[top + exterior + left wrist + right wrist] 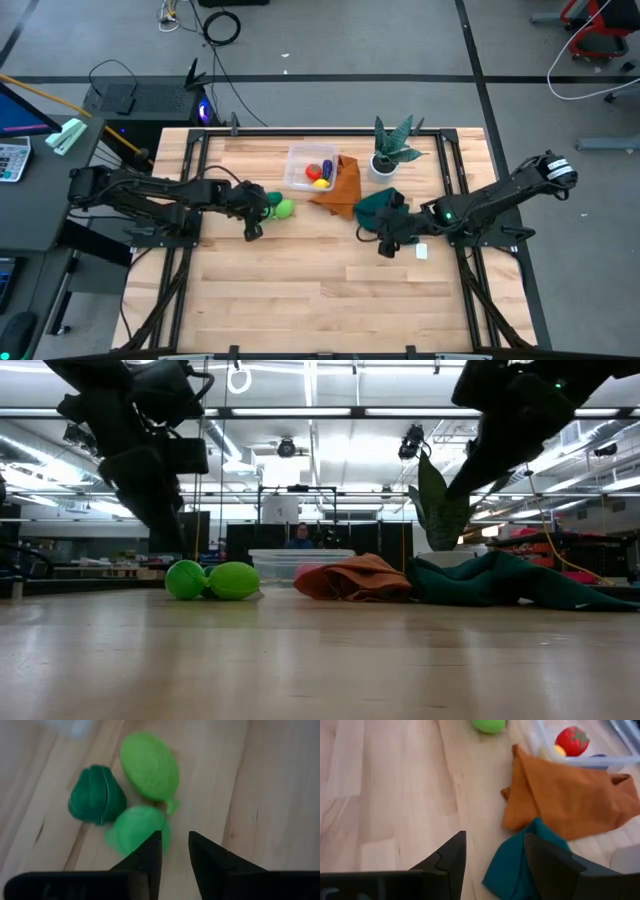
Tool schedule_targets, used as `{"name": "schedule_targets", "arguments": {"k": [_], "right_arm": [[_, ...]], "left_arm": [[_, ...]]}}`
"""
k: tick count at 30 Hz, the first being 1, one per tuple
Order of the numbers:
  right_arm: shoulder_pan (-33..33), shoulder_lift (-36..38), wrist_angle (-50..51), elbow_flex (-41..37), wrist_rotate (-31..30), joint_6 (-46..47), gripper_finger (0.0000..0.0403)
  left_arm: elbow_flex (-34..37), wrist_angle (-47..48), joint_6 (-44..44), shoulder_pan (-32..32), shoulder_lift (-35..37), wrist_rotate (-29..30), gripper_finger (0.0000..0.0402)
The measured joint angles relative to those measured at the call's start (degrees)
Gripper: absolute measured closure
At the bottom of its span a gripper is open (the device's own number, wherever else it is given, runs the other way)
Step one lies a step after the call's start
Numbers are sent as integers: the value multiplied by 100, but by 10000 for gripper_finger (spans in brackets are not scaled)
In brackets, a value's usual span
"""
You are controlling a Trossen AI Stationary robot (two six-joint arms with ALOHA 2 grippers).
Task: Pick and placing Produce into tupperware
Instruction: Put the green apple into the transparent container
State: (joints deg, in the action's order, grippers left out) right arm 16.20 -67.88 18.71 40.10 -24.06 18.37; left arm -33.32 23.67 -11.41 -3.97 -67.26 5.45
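The clear tupperware [297, 158] stands at the table's far middle and holds a red piece [572, 740], a yellow one [559, 751] and a dark purple one [327, 168]. Left of it, three green produce pieces lie close together on the wood: a dark green one [95, 795] and two light green ones [150, 765] [132, 827]. My left gripper [175, 847] hangs just above and short of them, fingers slightly open with nothing between. My right gripper [492, 852] is open above the table near the dark green cloth [512, 865].
An orange cloth [340, 188] lies against the tupperware's right side, with the dark green cloth [380, 205] beside it. A potted plant [390, 150] stands at the far right. A small white tag [421, 252] lies by the right arm. The near half of the table is bare wood.
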Motion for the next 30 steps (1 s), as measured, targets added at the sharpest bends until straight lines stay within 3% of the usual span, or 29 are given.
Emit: {"name": "schedule_targets", "arguments": {"k": [6, 17, 30], "right_arm": [[-281, 0, -104, 0, 354, 90, 238], [-342, 0, -106, 0, 441, 439, 238], [-340, 0, -145, 0, 495, 726, 238]], "left_arm": [[-30, 25, 500, 37, 2, 6, 242], [-50, 265, 930, 21, -104, 379, 108], [-48, 435, 1260, 18, -533, 524, 48]]}}
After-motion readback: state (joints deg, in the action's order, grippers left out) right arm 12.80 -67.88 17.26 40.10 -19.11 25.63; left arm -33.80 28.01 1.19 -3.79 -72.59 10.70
